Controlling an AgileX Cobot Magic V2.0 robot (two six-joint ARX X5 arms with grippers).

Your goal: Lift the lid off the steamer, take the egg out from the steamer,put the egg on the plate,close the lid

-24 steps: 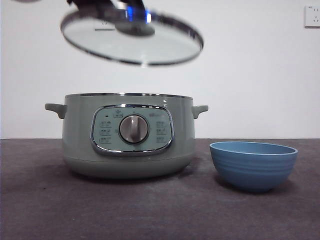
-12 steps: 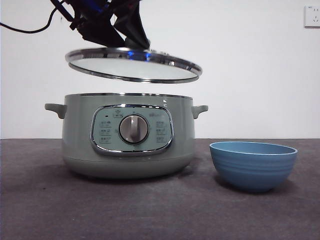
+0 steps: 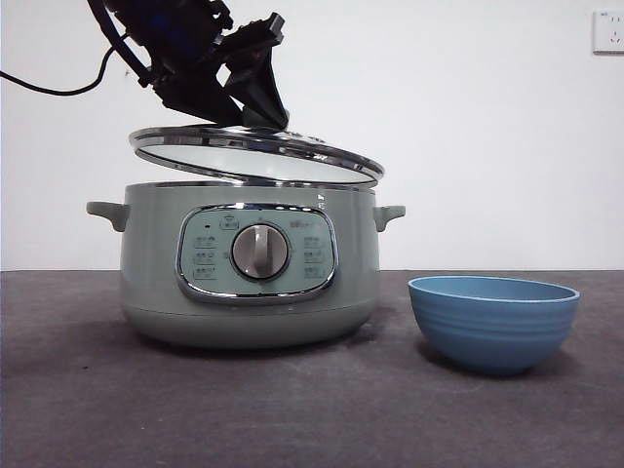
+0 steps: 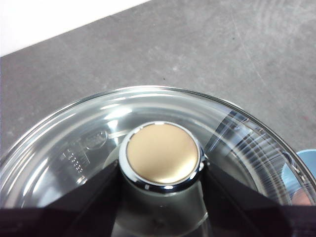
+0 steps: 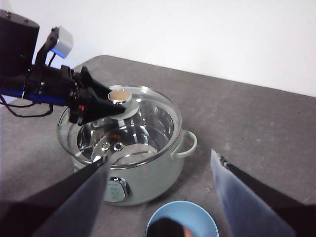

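Observation:
My left gripper [image 3: 249, 112] is shut on the knob [image 4: 163, 153] of the clear glass lid [image 3: 255, 151]. It holds the lid slightly tilted, just above the rim of the pale green steamer [image 3: 249, 263]. The right wrist view shows the lid [image 5: 143, 118] over the steamer's shiny inside [image 5: 123, 143]. The blue plate [image 3: 492, 322], a small bowl, stands to the right of the steamer. A brownish egg [image 5: 173, 232] lies in it; the front view hides it behind the bowl wall. My right gripper [image 5: 158, 160] is open and empty, high above the plate.
The dark grey table [image 3: 312, 409] runs to a white wall behind. A black cable [image 3: 58, 88] hangs from the left arm at the upper left. A wall socket [image 3: 609, 29] is at the top right.
The left gripper has brought the lid down from high above the steamer to just over its rim, and the lid has levelled out. The steamer and plate have not moved.

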